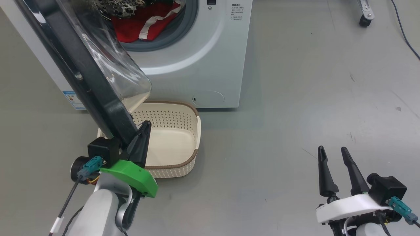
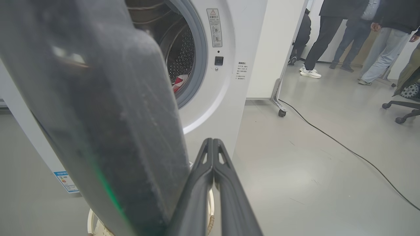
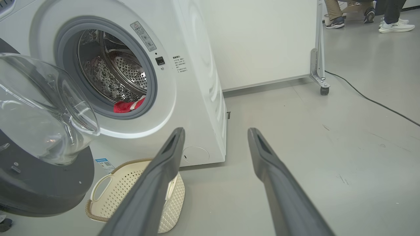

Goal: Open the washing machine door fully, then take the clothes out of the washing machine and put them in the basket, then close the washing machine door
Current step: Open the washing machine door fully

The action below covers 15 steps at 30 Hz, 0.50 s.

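The washing machine [image 1: 203, 55] stands at the top of the head view, its drum holding the red clothes [image 1: 144, 23] with white trim. The washing machine door [image 1: 82, 72] hangs partly open, black rim slanting towards me, glass bowl facing the drum. My left gripper [image 1: 146, 124] is shut with nothing in it, fingers lying against the rim's lower edge on its inner side. In the left wrist view the door [image 2: 98, 114] looms left of the shut left gripper [image 2: 212, 144]. The cream basket [image 1: 177, 137] sits on the floor below the door. My right gripper [image 1: 331, 152] is open over bare floor.
The right wrist view shows the drum, clothes [image 3: 126, 105], basket [image 3: 131, 183] and door [image 3: 42, 183]. People's legs [image 2: 328, 39] stand behind a wheeled partition [image 2: 280, 111]. A black cable [image 2: 344, 147] crosses the grey floor. Open floor lies right of the machine.
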{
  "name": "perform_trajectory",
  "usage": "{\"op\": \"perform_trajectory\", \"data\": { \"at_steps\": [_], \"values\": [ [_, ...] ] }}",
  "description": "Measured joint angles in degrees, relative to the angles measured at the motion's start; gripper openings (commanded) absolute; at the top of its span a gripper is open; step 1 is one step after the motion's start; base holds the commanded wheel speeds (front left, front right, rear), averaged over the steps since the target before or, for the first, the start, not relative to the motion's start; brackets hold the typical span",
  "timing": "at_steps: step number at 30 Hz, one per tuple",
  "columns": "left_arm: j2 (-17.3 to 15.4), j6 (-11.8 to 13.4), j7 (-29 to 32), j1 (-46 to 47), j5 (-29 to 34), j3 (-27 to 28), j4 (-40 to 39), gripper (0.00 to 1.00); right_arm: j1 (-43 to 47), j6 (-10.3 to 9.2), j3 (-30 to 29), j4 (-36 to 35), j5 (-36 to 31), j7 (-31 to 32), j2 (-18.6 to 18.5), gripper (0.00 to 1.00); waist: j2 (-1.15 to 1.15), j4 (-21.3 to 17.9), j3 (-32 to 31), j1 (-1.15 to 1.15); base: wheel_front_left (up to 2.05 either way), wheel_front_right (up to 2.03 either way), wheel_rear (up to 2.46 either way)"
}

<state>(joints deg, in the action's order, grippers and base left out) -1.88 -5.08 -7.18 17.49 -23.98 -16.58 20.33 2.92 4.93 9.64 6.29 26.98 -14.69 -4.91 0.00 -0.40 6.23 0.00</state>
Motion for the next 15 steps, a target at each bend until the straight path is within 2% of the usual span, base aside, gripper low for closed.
{"op": "perform_trajectory", "data": {
  "at_steps": [15],
  "values": [
    [0.42,0.0,-1.98,1.04,-1.03,-2.09,2.81,0.0,0.03,0.54,-1.16,0.3,-0.98,0.0,0.4,1.0,0.0,3.61,-0.4,0.0,0.0,0.0,0.0]
  ]
}}
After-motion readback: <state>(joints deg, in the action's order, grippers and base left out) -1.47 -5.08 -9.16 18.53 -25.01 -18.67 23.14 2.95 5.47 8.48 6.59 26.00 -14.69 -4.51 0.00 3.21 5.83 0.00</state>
